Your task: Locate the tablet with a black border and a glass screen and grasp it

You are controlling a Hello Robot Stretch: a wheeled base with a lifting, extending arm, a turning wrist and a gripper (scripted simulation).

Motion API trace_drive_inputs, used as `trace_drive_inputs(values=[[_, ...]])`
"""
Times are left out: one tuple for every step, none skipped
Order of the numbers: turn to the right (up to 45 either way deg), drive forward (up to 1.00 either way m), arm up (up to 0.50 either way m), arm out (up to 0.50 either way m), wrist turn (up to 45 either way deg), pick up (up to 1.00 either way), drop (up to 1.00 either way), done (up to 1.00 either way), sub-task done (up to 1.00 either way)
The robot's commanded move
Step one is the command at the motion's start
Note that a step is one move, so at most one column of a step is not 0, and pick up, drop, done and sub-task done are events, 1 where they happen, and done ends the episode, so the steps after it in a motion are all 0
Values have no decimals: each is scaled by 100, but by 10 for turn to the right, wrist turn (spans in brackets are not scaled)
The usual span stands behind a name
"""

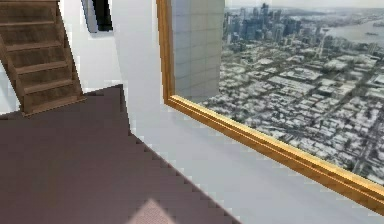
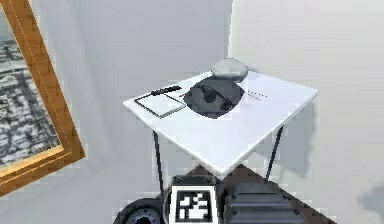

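Observation:
A white square table point(image 2: 250, 125) on thin dark legs stands in the arm side view. On its left part lies a flat pale rectangle with a thin dark edge point(image 2: 157, 103), possibly the tablet; a dark bar lies along its far side. Beside it sits a dark grey lumpy thing point(image 2: 213, 97), and behind that a light grey rounded thing point(image 2: 231, 68). At the bottom edge a white square with black marks point(image 2: 195, 206) shows, with the gripper's dark body point(image 2: 141, 214) to its left. Its far end is cut off, so I cannot tell whether it holds anything.
A big wood-framed window point(image 1: 270, 143) with a city view runs along the forward view's right, and shows again at the arm side view's left point(image 2: 45, 95). A wooden staircase point(image 1: 38, 55) rises at the far left. Dark brown floor point(image 1: 70, 160) lies ahead. White walls meet behind the table.

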Motion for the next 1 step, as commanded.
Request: trace_drive_inputs(values=[[0, 0, 0, 50, 0, 0, 0, 0, 0]])
